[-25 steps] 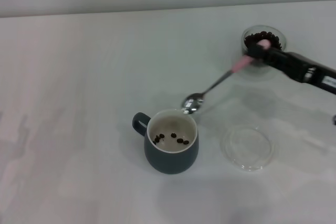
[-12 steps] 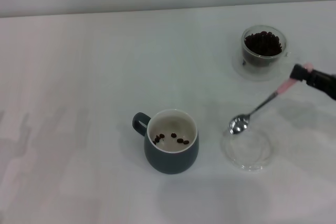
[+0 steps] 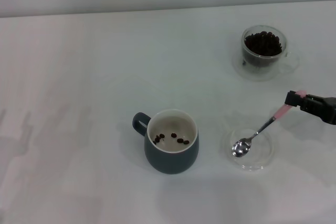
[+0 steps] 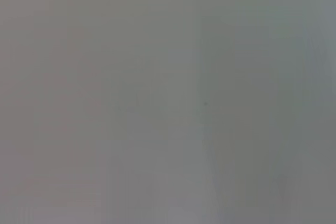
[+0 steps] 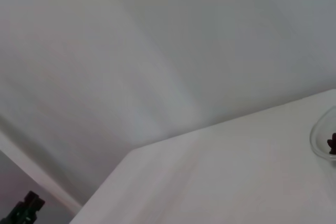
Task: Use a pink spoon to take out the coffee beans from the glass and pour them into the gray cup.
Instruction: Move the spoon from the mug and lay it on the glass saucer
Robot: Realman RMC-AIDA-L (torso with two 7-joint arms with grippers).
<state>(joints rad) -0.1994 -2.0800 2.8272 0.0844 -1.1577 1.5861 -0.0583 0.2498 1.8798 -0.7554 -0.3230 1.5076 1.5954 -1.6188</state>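
Note:
In the head view my right gripper point(image 3: 295, 98) is shut on the pale pink handle of the pink spoon point(image 3: 260, 131) at the right edge. The spoon's silver bowl is empty and lies over the flat clear dish point(image 3: 248, 162). The glass point(image 3: 263, 51) with coffee beans point(image 3: 263, 43) stands at the back right. The gray cup point(image 3: 171, 141) stands at the middle front with a few beans point(image 3: 177, 139) inside. The left gripper is out of view. The glass's rim also shows in the right wrist view point(image 5: 321, 139).
The flat clear round dish sits to the right of the gray cup. The white table point(image 3: 84, 87) stretches to the left and back. The left wrist view shows only a plain grey surface.
My right gripper has carried the spoon away from the gray cup's rim, to the right and toward the front. The spoon's bowl now lies over the clear dish.

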